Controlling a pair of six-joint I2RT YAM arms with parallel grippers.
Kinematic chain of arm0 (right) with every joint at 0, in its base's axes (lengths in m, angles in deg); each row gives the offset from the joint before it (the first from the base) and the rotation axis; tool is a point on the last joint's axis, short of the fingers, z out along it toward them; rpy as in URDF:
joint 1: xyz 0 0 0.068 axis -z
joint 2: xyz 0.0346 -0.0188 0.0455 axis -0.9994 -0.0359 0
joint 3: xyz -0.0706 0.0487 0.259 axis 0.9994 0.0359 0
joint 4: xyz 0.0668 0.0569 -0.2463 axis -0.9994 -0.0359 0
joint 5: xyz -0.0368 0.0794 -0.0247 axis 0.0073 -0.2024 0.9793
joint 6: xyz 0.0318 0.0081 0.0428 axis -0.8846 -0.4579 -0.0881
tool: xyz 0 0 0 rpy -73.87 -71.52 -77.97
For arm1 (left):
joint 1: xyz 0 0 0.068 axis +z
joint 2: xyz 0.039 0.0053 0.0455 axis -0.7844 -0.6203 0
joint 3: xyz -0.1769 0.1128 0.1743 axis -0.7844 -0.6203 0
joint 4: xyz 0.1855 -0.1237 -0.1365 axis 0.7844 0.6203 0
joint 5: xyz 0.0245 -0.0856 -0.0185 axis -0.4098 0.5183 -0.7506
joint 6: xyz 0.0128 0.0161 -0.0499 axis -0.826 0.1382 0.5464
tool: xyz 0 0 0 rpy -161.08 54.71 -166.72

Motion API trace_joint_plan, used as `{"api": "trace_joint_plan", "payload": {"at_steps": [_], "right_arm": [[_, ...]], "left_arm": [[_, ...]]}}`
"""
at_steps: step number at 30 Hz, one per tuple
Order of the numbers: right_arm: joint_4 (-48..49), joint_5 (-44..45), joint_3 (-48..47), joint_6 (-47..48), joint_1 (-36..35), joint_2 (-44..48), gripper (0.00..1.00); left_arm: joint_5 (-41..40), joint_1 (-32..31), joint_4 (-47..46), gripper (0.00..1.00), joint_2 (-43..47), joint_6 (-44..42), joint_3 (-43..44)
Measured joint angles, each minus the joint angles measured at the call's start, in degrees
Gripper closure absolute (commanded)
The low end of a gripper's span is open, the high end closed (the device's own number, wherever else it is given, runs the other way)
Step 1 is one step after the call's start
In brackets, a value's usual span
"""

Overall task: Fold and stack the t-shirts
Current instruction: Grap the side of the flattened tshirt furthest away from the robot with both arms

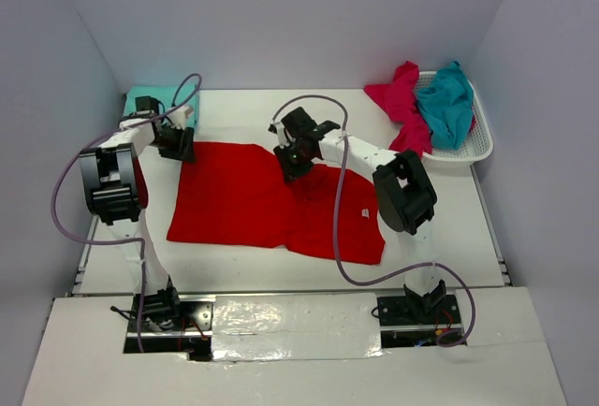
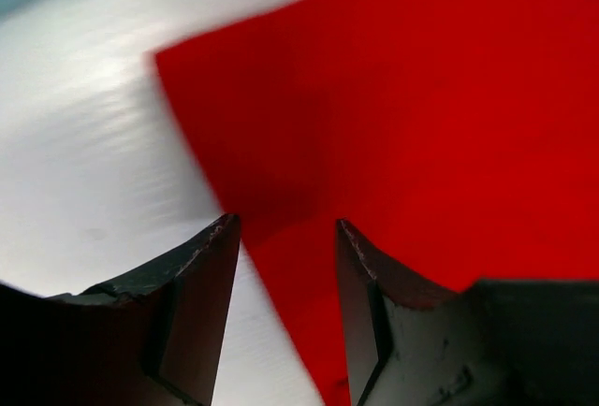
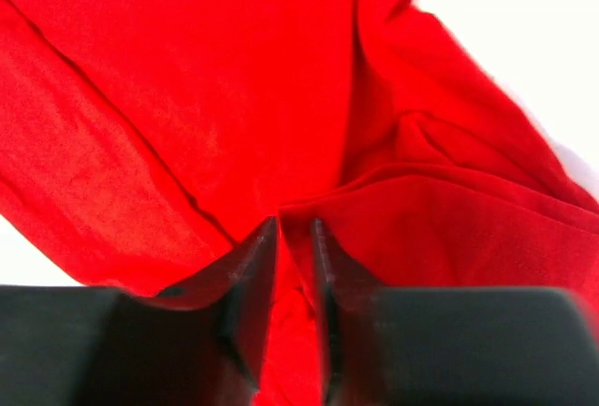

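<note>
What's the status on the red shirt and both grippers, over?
Left gripper open over red t-shirt's far-left corner. Right gripper narrow around bunched cloth, grip unclear. Basket far right, apart from it.

Plain pale lavender-grey walls, back wall [image 1: 299,22], left wall [image 1: 47,69] and right wall [image 1: 552,97], boxed in a white table [image 1: 440,238]. A white board [image 1: 299,373] ran along the near edge, with a glossy patch [image 1: 295,314] on it. Light was soft and even, shadows faint.
</note>
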Motion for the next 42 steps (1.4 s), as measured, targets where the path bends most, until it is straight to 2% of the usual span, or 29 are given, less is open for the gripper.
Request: {"api": "trace_joint_plan", "payload": {"at_steps": [1, 4, 5, 13, 17, 23, 29, 37, 42], "right_arm": [[0.15, 0.04, 0.0, -0.22, 0.02, 0.0, 0.83], [0.35, 0.7, 0.0, -0.76, 0.5, 0.0, 0.99], [0.44, 0.85, 0.0, -0.9, 0.68, 0.0, 1.0], [0.63, 3.06, 0.0, -1.2, 1.4, -0.04, 1.0], [1.05, 3.93, 0.33, -1.18, 1.66, -0.04, 1.0], [3.15, 3.87, 2.93, -1.75, 3.02, 0.5, 1.0], [4.31, 4.0, 7.52, -2.73, 9.22, 5.09, 1.0], [7.06, 5.25, 7.23, -1.95, 19.02, 8.44, 1.0], [6.54, 6.67, 5.14, -0.26, 20.81, 8.35, 1.0]], "left_arm": [[-0.83, -1.25, 0.5, 0.43, -0.15, -0.11, -0.5], [-2.99, -3.41, 0.74, 0.42, -0.94, 0.22, -0.17], [-3.48, -3.61, 0.59, 0.42, -0.94, 0.74, -0.07], [-6.75, -2.45, -3.93, 0.4, -0.94, 6.14, 0.02], [-8.55, -2.03, -4.55, 0.32, -0.94, 8.09, 1.31], [-6.84, -2.38, -5.51, 0.3, -0.92, 8.68, 1.51], [-9.33, -3.63, -4.46, 0.33, -1.53, 8.39, 0.52], [-11.89, -3.72, -4.76, 0.35, -3.17, 6.91, 2.05], [-10.88, -3.52, -5.05, 0.3, -2.99, 6.12, 2.12]]}}
